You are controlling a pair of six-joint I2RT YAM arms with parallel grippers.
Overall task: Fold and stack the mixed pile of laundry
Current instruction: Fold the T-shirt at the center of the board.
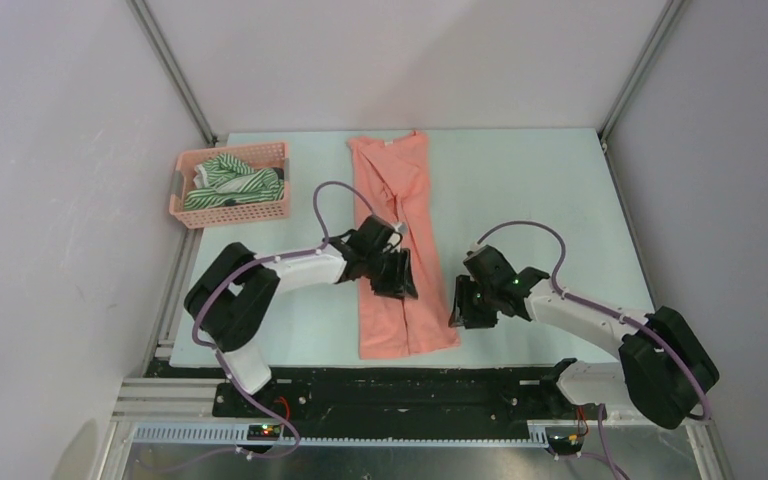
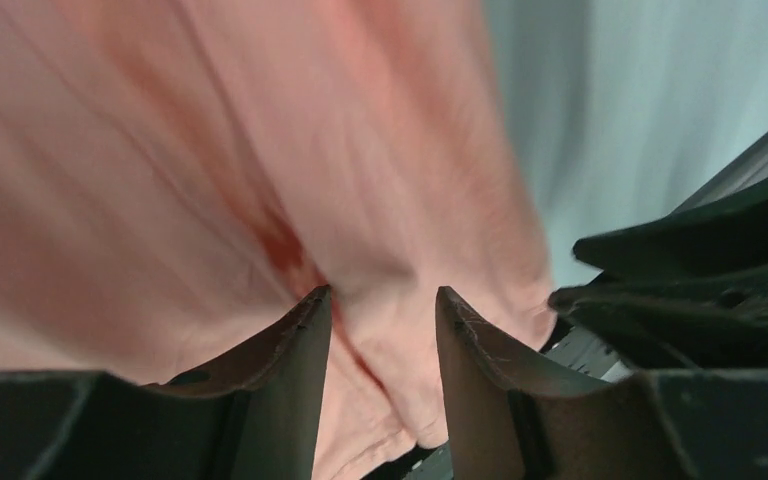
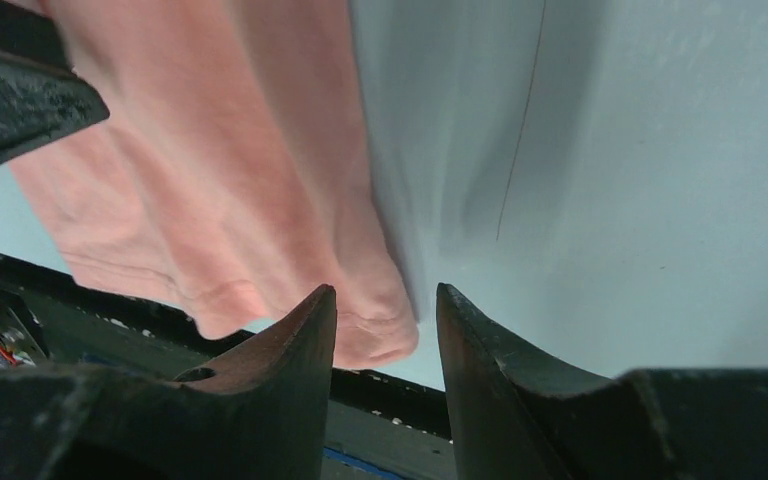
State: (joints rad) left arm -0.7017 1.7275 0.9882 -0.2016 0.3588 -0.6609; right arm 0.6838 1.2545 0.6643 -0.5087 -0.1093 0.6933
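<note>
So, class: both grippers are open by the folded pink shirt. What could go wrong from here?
The near hem of the salmon-pink shirt lies at the near edge of the table; a tug could drag it off.
The right gripper, open beside the shirt's corner, may close on nothing.
The left gripper, open over the layered strip, may pinch one layer and undo the fold.

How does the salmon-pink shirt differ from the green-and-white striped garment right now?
The salmon-pink shirt lies spread on the table as a long, narrow strip; the striped garment is bunched up in the pink basket. The shirt is plain, the striped garment patterned. Both are soft cloth, neither stacked yet.
</note>
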